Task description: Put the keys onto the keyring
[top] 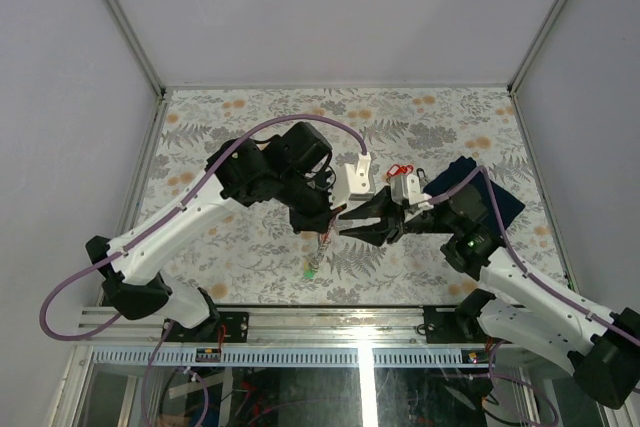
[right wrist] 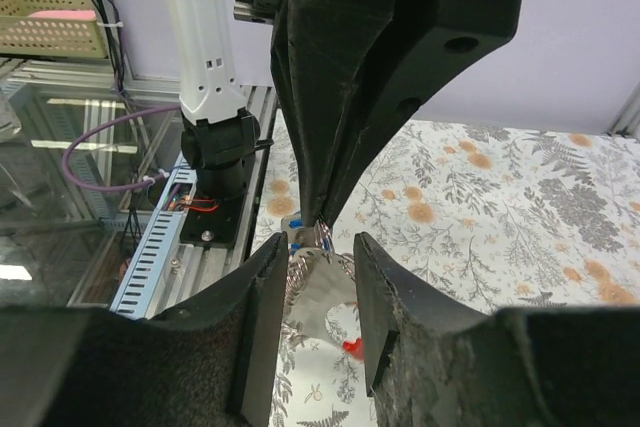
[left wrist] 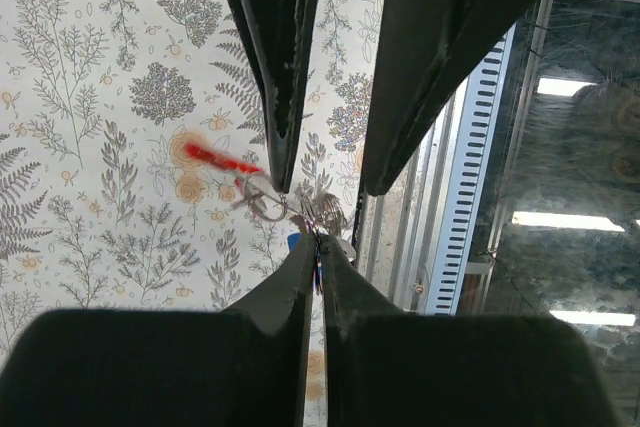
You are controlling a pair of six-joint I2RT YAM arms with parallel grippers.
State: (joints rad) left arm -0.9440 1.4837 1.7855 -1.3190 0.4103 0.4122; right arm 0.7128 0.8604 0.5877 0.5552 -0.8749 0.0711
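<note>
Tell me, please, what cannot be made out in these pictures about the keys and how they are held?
1. Left wrist: the left gripper is shut on a silvery cluster; its fingers hide whether a key or something else is pinched.
2. Top external: the green tag is too small to tell whether anything is written on it.
3. Right wrist: the red tag is blurred and partly behind a finger of the right gripper.
</note>
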